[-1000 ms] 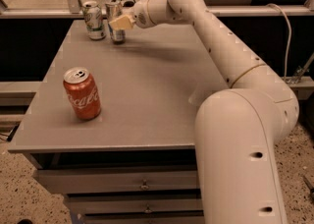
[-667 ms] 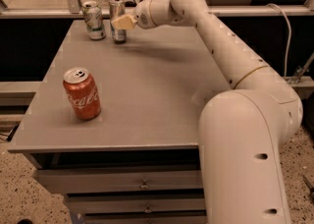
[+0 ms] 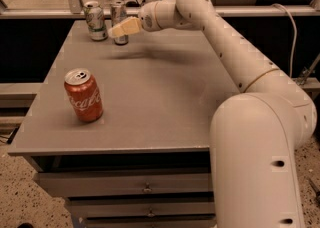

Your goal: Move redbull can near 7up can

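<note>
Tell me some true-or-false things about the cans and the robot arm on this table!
1. The Coca-Cola can stands upright near the front edge of the table. True.
2. The redbull can lies on its side. False: it stands upright beside the 7up can.
3. The gripper is at the far end of the table, right at the redbull can. True.
4. The 7up can stands next to the Coca-Cola can. False: the 7up can is at the far edge, well apart from the Coca-Cola can.
5. There are three cans on the table. True.
</note>
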Controlling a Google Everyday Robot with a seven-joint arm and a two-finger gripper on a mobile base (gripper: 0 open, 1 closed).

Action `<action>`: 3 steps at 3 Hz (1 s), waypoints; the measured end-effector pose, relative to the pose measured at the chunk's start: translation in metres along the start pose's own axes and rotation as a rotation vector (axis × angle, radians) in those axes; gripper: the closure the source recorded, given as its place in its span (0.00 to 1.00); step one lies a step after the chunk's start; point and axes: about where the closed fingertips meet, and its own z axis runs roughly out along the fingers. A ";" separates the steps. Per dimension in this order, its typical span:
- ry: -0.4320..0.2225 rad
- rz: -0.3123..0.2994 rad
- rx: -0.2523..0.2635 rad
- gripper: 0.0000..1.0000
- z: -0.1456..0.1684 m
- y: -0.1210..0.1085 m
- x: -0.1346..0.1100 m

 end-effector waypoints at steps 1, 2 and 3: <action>-0.034 -0.004 0.019 0.00 -0.035 -0.007 0.001; -0.052 -0.059 0.056 0.00 -0.119 -0.028 0.007; -0.064 -0.116 0.086 0.00 -0.197 -0.040 -0.002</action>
